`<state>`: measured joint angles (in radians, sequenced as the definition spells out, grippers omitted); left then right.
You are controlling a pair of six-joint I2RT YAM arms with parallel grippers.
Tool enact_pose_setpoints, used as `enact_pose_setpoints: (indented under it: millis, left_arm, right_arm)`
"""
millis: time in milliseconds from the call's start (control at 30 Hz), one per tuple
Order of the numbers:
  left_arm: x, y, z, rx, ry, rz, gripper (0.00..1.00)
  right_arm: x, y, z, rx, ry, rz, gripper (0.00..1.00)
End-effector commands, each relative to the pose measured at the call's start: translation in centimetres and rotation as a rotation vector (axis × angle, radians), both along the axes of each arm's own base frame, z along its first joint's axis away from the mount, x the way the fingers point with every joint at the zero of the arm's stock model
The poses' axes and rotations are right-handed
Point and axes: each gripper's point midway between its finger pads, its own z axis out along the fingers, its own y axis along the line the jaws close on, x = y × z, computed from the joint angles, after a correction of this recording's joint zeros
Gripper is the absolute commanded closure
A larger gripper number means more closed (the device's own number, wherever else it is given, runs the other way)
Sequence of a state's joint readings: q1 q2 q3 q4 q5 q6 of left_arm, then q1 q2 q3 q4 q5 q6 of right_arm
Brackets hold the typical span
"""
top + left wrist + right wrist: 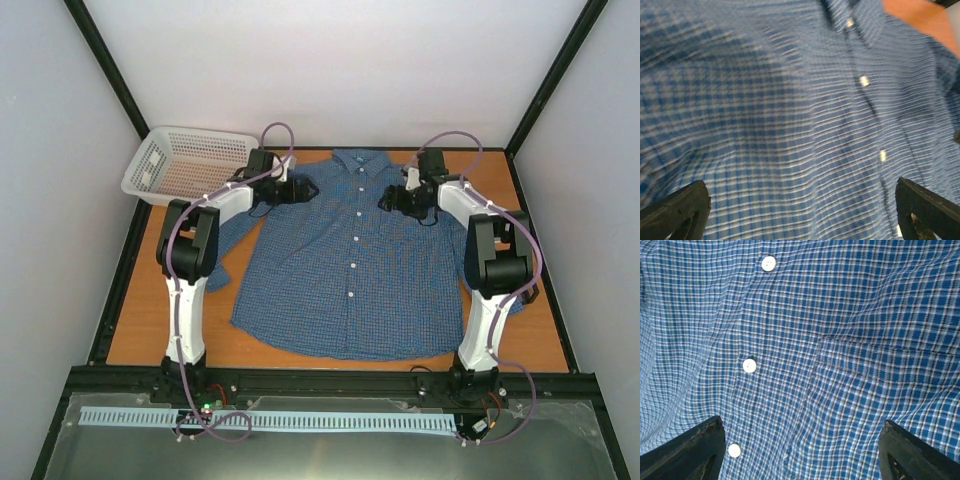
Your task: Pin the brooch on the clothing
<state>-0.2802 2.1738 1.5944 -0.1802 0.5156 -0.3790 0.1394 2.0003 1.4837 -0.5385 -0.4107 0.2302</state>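
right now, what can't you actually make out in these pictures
Brooch: seen in no view; too small from above, or hidden under the wrists over the shirt.
Left wrist view: fabric blurred; left fingers cut off by the bottom edge.
Right wrist view: right fingers cut off likewise.
Basket: contents too small to tell from above.

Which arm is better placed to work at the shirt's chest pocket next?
Right, probably: the right end effector is open above the pocket; the left end effector, also open, is over the shirt across the button row.
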Motion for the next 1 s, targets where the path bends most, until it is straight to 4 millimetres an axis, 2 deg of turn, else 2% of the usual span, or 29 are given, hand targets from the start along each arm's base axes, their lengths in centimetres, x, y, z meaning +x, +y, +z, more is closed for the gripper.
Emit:
enact_pose_setpoints:
  millis: [0, 133, 233, 367, 433, 500, 633, 700, 767, 867, 967]
  left_arm:
    - [0.3, 2.8, -2.1, 0.025, 0.077, 0.074, 0.00]
    - [-0.2, 6.4, -5.7, 0.121, 0.154, 0.160, 0.00]
    - [-1.2, 8.9, -7.8, 0.168, 0.218, 0.214, 0.00]
    - [-2.5, 10.1, -7.3, 0.206, 0.198, 0.235, 0.00]
    - [-2.6, 9.9, -6.2, 0.202, 0.180, 0.221, 0.00]
    - [-2.3, 8.3, -3.6, 0.152, 0.121, 0.160, 0.00]
    - [-1.0, 2.7, 2.6, 0.104, -0.047, -0.003, 0.00]
    - [0.2, 0.4, 4.4, 0.099, -0.111, -0.042, 0.01]
    - [1.7, -1.4, 5.2, 0.091, -0.153, -0.063, 0.03]
    - [4.5, -2.7, 4.8, 0.094, -0.182, -0.070, 0.12]
    - [6.9, -3.8, 4.2, 0.084, -0.201, -0.090, 0.23]
  right_arm:
    - [1.6, -0.9, -2.1, 0.014, -0.008, -0.053, 0.19]
    - [1.4, -3.4, -5.3, 0.001, 0.062, -0.129, 0.19]
    - [0.8, -4.9, -6.6, -0.017, 0.085, -0.161, 0.19]
    - [0.1, -6.0, -6.7, -0.052, 0.084, -0.170, 0.18]
    - [0.2, -6.1, -5.9, -0.059, 0.074, -0.166, 0.18]
    - [0.5, -5.7, -4.5, -0.044, 0.043, -0.151, 0.18]
    - [1.0, -4.2, -1.5, 0.013, -0.010, -0.109, 0.17]
    - [0.7, -3.2, -0.7, 0.037, -0.022, -0.086, 0.17]
    - [0.0, -1.9, -0.4, 0.062, -0.020, -0.050, 0.17]
    - [-1.4, 0.0, -0.4, 0.053, -0.019, 0.003, 0.17]
    - [-2.9, 0.9, -0.7, 0.068, -0.010, 0.027, 0.17]
